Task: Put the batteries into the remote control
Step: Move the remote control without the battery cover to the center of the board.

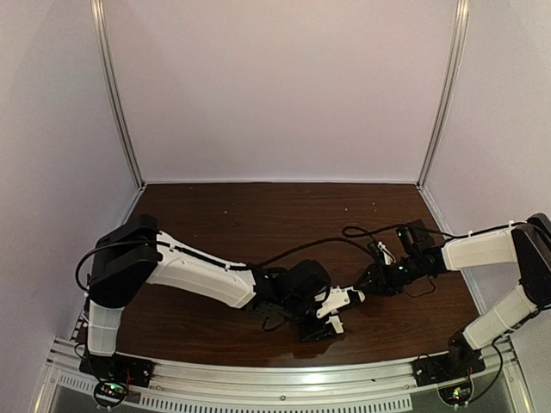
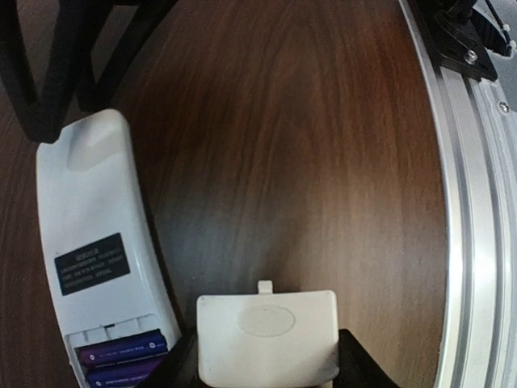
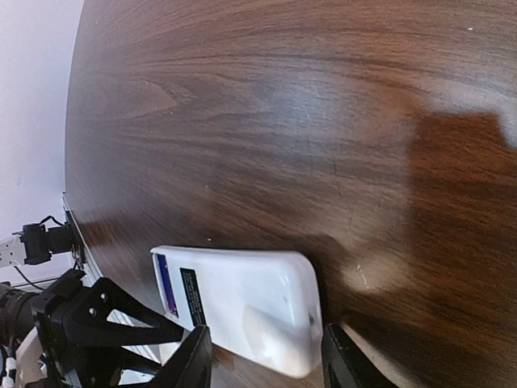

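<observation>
The remote control (image 2: 97, 234) lies back up on the table, with two purple-blue batteries (image 2: 121, 349) side by side in its open recess. My left gripper (image 2: 266, 356) is shut on the thin white cover piece (image 2: 266, 333), held just right of the recess. In the right wrist view the remote (image 3: 242, 299) has its rounded end between the spread jaws of my right gripper (image 3: 262, 339), with a small gap on the right side. A purple strip of battery (image 3: 166, 283) shows at its far end. From above, the remote (image 1: 341, 299) sits between the left gripper (image 1: 325, 325) and the right gripper (image 1: 370, 282).
An aluminium rail (image 2: 468, 242) runs along the table's near edge, close to the right of the cover; it shows from above too (image 1: 284, 379). Black cables (image 1: 301, 249) trail over the dark wood table (image 1: 258, 215). White walls enclose the back and sides.
</observation>
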